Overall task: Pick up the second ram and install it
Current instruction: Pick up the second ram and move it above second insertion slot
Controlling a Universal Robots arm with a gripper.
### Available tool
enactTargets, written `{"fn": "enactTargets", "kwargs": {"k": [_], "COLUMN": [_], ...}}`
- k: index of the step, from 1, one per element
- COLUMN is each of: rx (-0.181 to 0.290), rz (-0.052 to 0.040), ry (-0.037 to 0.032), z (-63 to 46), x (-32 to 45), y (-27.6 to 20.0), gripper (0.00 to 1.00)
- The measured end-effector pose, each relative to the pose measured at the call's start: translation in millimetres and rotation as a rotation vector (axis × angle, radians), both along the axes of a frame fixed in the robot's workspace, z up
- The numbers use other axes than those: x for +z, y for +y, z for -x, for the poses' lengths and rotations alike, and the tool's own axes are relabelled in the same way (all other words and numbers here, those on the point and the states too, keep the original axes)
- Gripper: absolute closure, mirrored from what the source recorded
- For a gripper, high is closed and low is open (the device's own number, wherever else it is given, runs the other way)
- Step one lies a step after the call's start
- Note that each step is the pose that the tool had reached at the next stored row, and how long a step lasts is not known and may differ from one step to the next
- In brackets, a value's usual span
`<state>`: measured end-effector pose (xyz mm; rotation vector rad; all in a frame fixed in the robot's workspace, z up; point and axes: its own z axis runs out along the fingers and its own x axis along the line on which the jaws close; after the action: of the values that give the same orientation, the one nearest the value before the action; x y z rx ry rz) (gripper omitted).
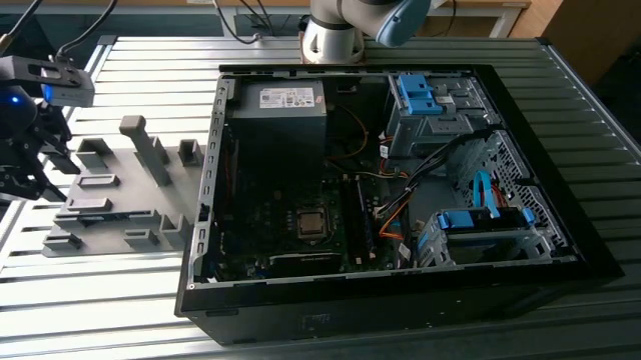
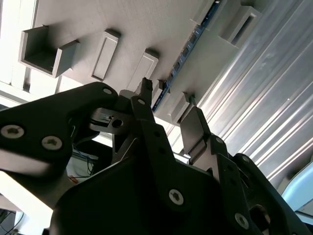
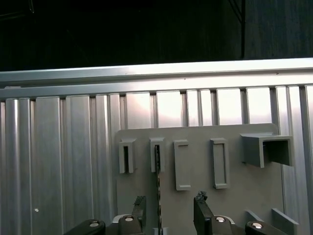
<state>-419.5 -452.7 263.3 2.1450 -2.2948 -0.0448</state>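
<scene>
The gripper [image 3: 169, 200] is hanging over the grey fixture plate [image 3: 234, 196] with its fingers part open and holding nothing. The ram stick [image 3: 157, 186] is standing on its long edge in a narrow slot of that plate. In the first wrist view it is showing as a thin dark line passing between the two fingertips [image 3: 140, 201] without touching either, though it is lying closer to one than to the other. In the second wrist view the stick [image 2: 183, 54] is running as a thin blue-green strip along the plate and disappearing behind the fingers. The plate is lying flat on the ribbed metal worktop [image 3: 63, 161], and several other raised slots and a square bracket [image 3: 266, 149] are standing on it near the stick.

In the exterior view the gripper is sitting at the far left edge above the plate, well apart from the open computer case [image 1: 401, 311], which is lying on its side towards the exterior view's right. Inside the case the power supply [image 1: 275, 120], the processor socket [image 1: 312, 223] and the long black slots [image 1: 359, 214] beside it are showing. The arm's base [image 1: 335, 34] is standing on the worktop behind the case.
</scene>
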Motion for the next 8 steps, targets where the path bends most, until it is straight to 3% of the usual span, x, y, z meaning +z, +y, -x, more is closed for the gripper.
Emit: {"fn": "enactTargets", "kwargs": {"k": [8], "rx": [0.000], "rz": [0.0000], "ry": [-0.0007], "z": [0.1], "x": [-10.7], "y": [-3.4], "gripper": [0.49]}}
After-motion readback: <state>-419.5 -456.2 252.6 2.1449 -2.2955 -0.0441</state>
